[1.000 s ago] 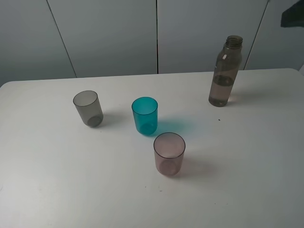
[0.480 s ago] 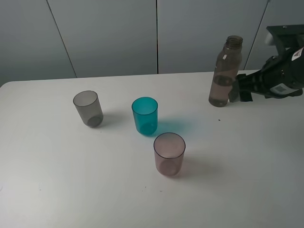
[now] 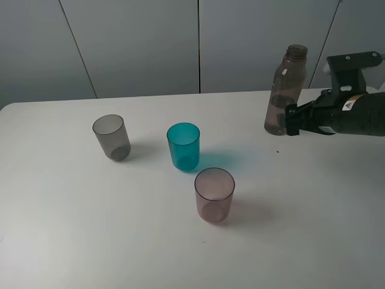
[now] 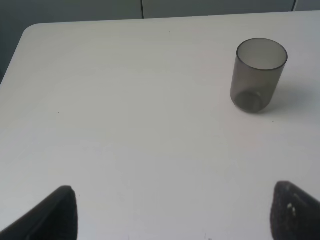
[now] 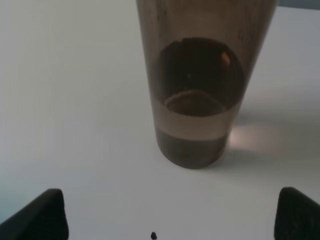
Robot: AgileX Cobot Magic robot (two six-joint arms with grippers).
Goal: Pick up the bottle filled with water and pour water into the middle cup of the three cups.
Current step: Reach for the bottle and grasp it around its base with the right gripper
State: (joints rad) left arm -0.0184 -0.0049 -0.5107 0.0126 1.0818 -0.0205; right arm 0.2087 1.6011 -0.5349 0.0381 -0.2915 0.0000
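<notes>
Beside the bottle [image 3: 286, 84], right tool [image 3: 291, 123] gapes; empty.

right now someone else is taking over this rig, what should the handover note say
Left tool: open, empty, above the table near the grey cup.
Right tool: open, facing the bottle, which stands ahead of its jaws, not between them.
Bottle upright on the table's far right side, part full.
Teal cup in the middle, pink cup nearer; all three look empty.
Done: approach to bottle. To do: grasp, lift, pour into the teal cup.
</notes>
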